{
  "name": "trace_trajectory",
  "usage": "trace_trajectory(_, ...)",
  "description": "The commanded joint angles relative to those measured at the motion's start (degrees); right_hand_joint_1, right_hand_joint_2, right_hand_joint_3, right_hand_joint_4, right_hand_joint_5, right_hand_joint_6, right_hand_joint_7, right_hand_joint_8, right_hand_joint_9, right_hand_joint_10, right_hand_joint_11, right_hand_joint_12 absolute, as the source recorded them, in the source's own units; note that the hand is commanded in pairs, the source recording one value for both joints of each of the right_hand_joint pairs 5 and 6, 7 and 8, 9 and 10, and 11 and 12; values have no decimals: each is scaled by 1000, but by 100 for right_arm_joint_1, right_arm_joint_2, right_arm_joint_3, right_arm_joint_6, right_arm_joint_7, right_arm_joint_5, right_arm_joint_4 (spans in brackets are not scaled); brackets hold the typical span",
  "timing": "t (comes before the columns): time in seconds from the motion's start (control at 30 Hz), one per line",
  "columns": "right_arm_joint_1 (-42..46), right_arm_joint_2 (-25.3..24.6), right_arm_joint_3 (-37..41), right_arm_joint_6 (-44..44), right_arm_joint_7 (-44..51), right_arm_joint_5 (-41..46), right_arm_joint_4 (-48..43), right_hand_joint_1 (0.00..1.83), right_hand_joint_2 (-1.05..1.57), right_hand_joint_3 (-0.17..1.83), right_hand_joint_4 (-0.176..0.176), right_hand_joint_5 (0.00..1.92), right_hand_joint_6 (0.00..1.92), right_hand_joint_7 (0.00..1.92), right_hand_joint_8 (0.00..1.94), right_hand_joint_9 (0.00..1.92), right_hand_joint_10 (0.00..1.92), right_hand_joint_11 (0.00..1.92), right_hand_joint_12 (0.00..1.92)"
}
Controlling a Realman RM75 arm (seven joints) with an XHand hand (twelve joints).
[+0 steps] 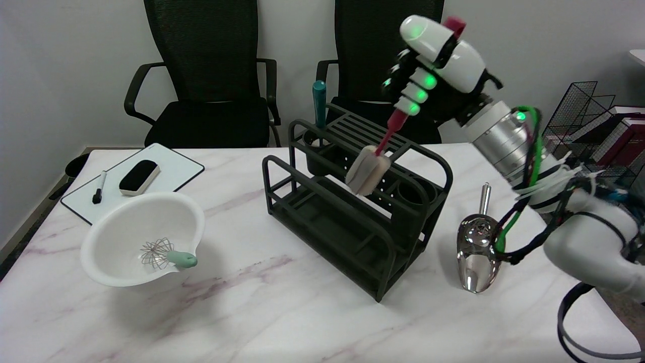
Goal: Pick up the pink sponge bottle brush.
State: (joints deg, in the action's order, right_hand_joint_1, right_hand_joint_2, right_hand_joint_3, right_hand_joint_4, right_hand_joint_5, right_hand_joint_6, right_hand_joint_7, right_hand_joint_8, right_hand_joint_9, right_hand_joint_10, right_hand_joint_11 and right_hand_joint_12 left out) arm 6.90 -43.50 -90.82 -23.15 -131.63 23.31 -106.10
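The fingers of the black-and-white right hand cover the middle of the pink sponge bottle brush's red handle (its tip pokes out above). The teal-handled tool's lower end sits hidden inside the dark slatted metal rack's cup.

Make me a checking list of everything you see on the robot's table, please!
Surface: white marble-look table, things spread across it.
Job's things: pink sponge bottle brush held in the air, sponge end hanging down over the black rack.
Clutter: teal-handled tool standing in the rack; white bowl with a small whisk inside; shiny metal scoop; whiteboard with an eraser and marker.
Hands: right hand grips the brush handle.
Cables: green and black wires along the right arm.
Surroundings: two black chairs, a wire basket.
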Motion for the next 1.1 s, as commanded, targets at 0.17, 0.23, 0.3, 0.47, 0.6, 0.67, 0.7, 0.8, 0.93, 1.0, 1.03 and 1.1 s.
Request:
trace_trajectory(0.17, -1288, -858, -2822, 300, 0, -575, 106, 1092, 1571, 490, 0, 1920, 1920, 1920, 1920, 1920, 1920, 1918, 1918)
trace_trajectory(0.23, -1252, -1130, -2844, 261, -1, -604, 131, 1090, 1571, 478, 0, 1920, 1920, 1920, 1920, 1920, 1920, 1913, 1913)
trace_trajectory(0.3, -1222, -1334, -2844, 256, -1, -629, 90, 1090, 1571, 479, 0, 1920, 1920, 1920, 1920, 1920, 1920, 1906, 1906)
trace_trajectory(0.47, -1191, -1393, -2883, 153, -1, -887, 192, 1090, 1571, 481, 0, 1920, 1920, 1920, 1920, 1920, 1920, 1910, 1910)
trace_trajectory(0.6, -1080, -1409, -2969, -87, 0, -893, 414, 1091, 1571, 466, 0, 1920, 1920, 1920, 1920, 1920, 1920, 1908, 1908)
trace_trajectory(0.67, -1069, -1409, -3017, -195, -1, -902, 429, 1091, 1571, 459, 0, 1920, 1920, 1920, 1920, 1920, 1920, 1907, 1907)
trace_trajectory(0.7, -1080, -1406, -3039, -307, -1, -906, 451, 1091, 1571, 449, 0, 1920, 1920, 1920, 1920, 1920, 1920, 1906, 1906)
trace_trajectory(0.8, -1109, -1394, -3030, -532, -1, -1010, 552, 1091, 1571, 437, 0, 1920, 1920, 1920, 1920, 1920, 1920, 1902, 1902)
trace_trajectory(0.93, -1087, -1394, -3028, -663, -1, -1086, 636, 1091, 1571, 434, 0, 1920, 1920, 1920, 1920, 1920, 1920, 1899, 1899)
trace_trajectory(1.0, -1056, -1397, -2998, -815, -1, -1072, 699, 1091, 1571, 432, 0, 1920, 1920, 1920, 1920, 1920, 1920, 1898, 1898)
trace_trajectory(1.03, -1051, -1402, -2985, -879, -1, -1062, 724, 1091, 1571, 430, 0, 1920, 1920, 1920, 1920, 1920, 1920, 1898, 1898)
trace_trajectory(1.1, -1055, -1399, -2979, -977, -4, -1056, 758, 1091, 1571, 426, 0, 1920, 1920, 1920, 1920, 1920, 1920, 1899, 1899)
